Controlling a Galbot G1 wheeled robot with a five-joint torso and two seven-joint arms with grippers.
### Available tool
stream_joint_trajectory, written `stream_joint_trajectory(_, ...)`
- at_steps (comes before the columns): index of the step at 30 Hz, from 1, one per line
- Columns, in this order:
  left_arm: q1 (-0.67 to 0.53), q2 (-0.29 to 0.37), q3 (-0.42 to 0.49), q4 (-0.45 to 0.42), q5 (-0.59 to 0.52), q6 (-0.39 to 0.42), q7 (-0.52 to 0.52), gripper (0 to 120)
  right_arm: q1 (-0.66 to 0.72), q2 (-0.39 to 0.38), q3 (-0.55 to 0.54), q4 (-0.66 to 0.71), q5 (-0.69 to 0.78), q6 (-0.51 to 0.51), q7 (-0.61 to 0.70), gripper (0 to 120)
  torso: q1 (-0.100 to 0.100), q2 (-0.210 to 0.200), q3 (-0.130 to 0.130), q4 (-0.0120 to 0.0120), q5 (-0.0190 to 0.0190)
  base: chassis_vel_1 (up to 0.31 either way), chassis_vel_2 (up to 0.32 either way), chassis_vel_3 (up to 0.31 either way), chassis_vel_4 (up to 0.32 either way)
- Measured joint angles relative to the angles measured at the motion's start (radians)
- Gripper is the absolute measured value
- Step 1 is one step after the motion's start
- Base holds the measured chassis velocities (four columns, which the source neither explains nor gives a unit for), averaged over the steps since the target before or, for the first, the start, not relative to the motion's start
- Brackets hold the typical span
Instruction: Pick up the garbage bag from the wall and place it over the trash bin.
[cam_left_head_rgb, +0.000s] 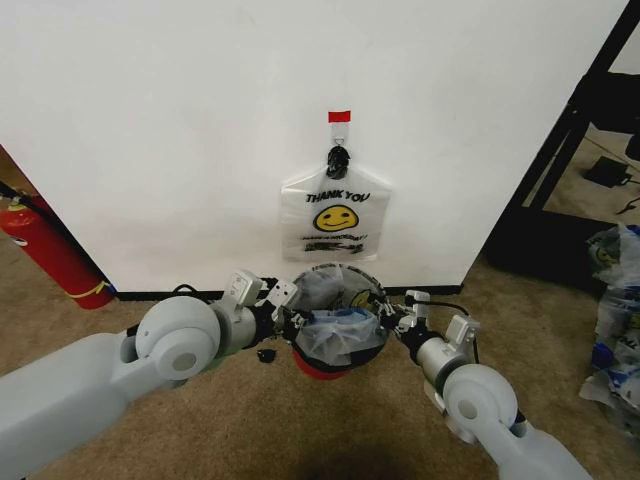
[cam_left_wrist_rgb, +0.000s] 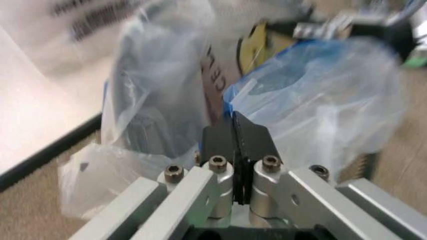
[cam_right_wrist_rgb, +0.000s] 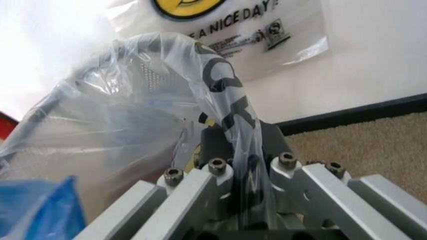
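The garbage bag was already down from the wall and draped over the trash bin, which stood on the carpet just in front of the wall's black baseboard; a second smiley "THANK YOU" bag hung from the red-taped hook on the wall directly above the bin. The left gripper sat at the bin's left rim and the right gripper at its right rim, so the bag's mouth was stretched between them across the opening. In the left wrist view the left gripper had its dark pads pressed together, seemingly with thin film pinched between them; in the right wrist view the right gripper was likewise clamped on a fold of the printed plastic. The step in hand appeared to be the fitting itself: pulling the bag's edge outward and down around the rim. The next move probably called for lowering both edges evenly past the wire rim before letting go, keeping the thin film from tearing on the mesh or slipping back inside.
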Motion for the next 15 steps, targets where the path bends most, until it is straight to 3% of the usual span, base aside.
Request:
stream_joint_trajectory(4,0.179,0.031,-0.129,-0.078,0.068,-0.044,0.034,0,-0.002,0.023,0.011,0.003,0.029,0.001,0.036,1,0.000,0.000,0.000,0.0006,-0.0002,0.000,0.000,0.000,0.000)
stream_joint_trajectory(15,0.410,0.023,-0.192,-0.150,0.195,-0.086,0.042,0,-0.018,0.044,0.034,0.023,0.064,-0.008,0.093,1,0.000,0.000,0.000,0.0001,0.0000,0.000,0.000,0.000,0.000)
